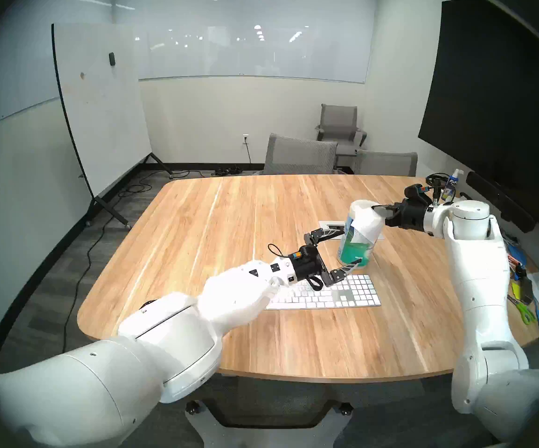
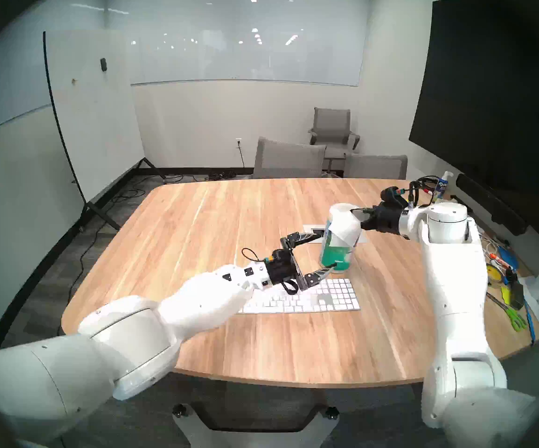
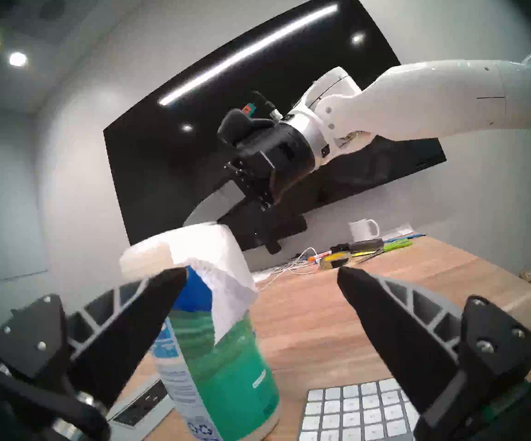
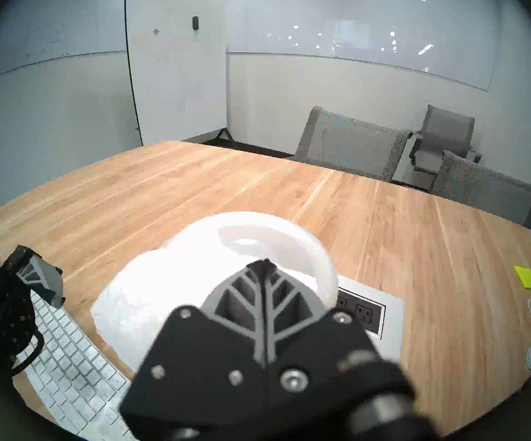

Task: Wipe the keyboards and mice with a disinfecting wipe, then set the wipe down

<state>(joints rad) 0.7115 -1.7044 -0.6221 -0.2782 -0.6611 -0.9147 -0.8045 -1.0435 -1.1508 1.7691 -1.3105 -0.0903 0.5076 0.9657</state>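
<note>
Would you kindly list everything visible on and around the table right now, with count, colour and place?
table: one, light wood, centre of room.
keyboard: one, white with silver edge, near side of table, partly under the left arm.
wipes canister: one, blue-green with white cap, tilted, behind the keyboard.
disinfecting wipe: one, white, draped from the canister's top.
power outlet panel: one, white and black, set in the table behind the canister.
clutter: several bits, mixed colours, table's right edge.
chairs: three, grey, far side.
whiteboard: one, white, left.
screen: one, black, right wall.
left gripper: open, beside the canister.
right gripper: shut on the wipe.
</note>
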